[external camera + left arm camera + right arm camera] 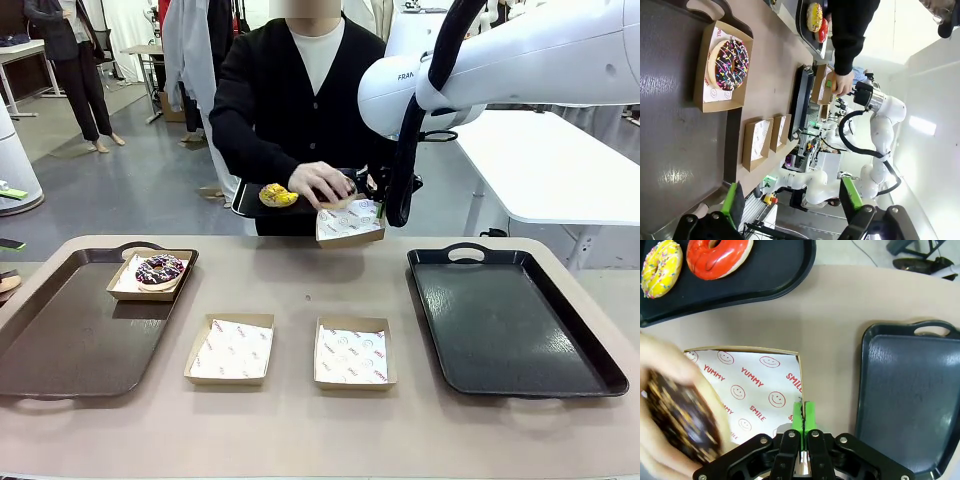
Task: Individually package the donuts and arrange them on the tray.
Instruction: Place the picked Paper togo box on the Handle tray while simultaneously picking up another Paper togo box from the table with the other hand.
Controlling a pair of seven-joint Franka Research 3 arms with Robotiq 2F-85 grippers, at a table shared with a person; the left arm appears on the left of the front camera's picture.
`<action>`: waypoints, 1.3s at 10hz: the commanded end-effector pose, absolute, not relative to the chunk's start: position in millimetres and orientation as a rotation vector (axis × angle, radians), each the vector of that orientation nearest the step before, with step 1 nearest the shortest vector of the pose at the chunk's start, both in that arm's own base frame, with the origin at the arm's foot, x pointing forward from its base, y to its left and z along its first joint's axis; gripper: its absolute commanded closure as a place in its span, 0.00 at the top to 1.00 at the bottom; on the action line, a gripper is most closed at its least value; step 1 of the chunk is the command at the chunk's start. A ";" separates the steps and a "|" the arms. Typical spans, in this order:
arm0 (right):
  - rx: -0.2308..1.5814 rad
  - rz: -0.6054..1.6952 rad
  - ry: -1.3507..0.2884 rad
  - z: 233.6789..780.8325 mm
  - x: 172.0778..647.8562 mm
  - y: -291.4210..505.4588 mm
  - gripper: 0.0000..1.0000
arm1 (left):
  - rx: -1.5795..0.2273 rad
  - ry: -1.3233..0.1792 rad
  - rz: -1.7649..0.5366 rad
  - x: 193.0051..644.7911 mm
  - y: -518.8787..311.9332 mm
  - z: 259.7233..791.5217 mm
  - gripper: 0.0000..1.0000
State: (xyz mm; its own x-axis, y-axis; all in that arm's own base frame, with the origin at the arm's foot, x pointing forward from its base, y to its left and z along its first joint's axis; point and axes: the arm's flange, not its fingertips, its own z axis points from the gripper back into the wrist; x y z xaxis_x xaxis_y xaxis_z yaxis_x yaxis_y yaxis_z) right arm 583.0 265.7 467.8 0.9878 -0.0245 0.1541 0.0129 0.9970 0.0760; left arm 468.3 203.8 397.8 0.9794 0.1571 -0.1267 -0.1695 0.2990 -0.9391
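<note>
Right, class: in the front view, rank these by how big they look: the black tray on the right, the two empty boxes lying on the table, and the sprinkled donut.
1. black tray
2. left empty box and right empty box: they look alike, so no ranking
3. sprinkled donut: farther from the camera, yet clearly smallest

Bright even light, motion-blurred hand [665, 375]

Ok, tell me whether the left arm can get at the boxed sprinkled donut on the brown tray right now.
Probably yes. The left jaws stand open over the brown tray, the sprinkled donut lies uncovered in its box ahead, and the person's hand works elsewhere.
</note>
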 end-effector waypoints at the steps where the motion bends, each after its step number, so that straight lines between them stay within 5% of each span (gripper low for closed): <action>1: 0.074 -0.023 -0.159 469.2 583.4 263.4 0.00 | -1.257 0.010 0.197 467.2 205.3 399.0 1.00; 13: 0.074 -0.023 -0.159 469.2 583.4 263.4 0.00 | -1.257 0.010 0.197 467.2 205.3 399.0 1.00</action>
State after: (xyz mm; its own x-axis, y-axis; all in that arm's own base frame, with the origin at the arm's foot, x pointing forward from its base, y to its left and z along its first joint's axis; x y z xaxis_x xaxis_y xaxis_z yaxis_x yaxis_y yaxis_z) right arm 583.1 265.5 467.8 0.9878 -0.0248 0.1540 0.0132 0.9970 0.0760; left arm 468.3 203.8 397.8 0.9794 0.1570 -0.1267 -0.1694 0.2990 -0.9391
